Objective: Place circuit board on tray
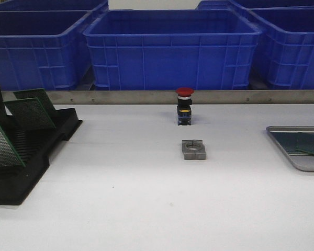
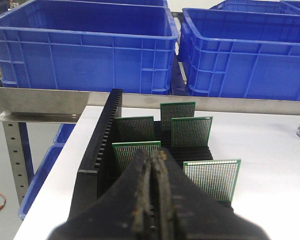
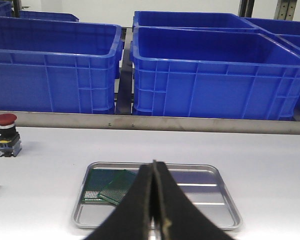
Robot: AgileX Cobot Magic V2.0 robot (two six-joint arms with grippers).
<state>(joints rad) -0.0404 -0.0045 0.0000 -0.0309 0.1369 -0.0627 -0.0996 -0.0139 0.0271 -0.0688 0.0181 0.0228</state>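
Note:
Several green circuit boards (image 2: pixel 136 129) stand upright in a black slotted rack (image 2: pixel 103 150); they also show in the front view (image 1: pixel 30 113) at the far left. The silver tray (image 3: pixel 205 196) lies on the white table with two green boards (image 3: pixel 112 184) in one end; in the front view the tray (image 1: pixel 298 159) is at the right edge. My left gripper (image 2: pixel 154 156) is shut and empty, just before the rack's nearest boards. My right gripper (image 3: pixel 154 165) is shut and empty, in front of the tray. Neither gripper shows in the front view.
A red-capped push button (image 1: pixel 184 106) stands mid-table, with a grey metal block (image 1: pixel 193 149) in front of it. Big blue crates (image 1: pixel 170 49) line the back behind a metal rail (image 1: pixel 146 97). The table's left edge (image 2: pixel 50 180) drops off beside the rack.

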